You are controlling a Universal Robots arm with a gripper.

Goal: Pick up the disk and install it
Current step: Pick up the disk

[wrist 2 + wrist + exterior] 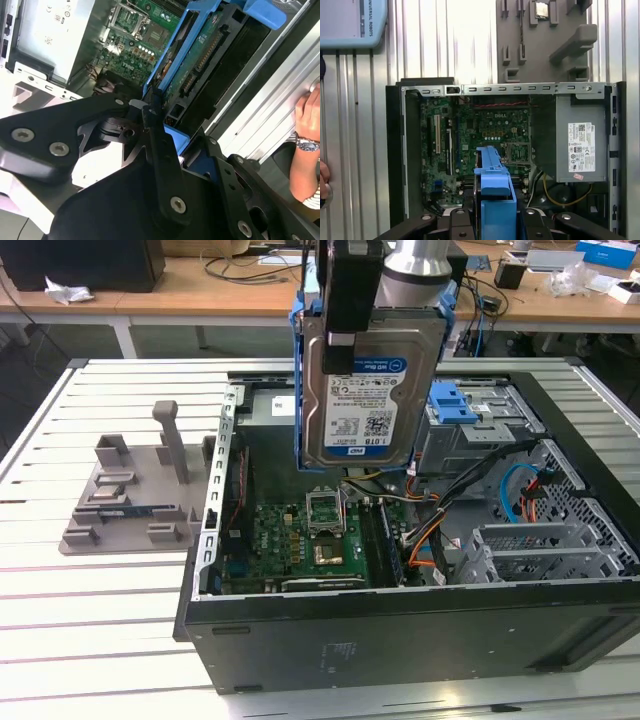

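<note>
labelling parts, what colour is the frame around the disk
Blue frame, clearest in the exterior view.

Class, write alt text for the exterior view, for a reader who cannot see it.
The gripper holds the disk upright above an open computer case on a slatted white table. A grey fixture stands at the exterior view's left.

Slatted white metal table (pixel 120 610). Directly on it lies an open black desktop computer case (pixel 420 640), on its side with the motherboard facing up. Just beside the case, on the exterior view's left, is a grey moulded parts holder (pixel 125 505). In the first wrist view, a pale blue flat device (pixel 350 22) rests on the slats, apart from the case.
</note>
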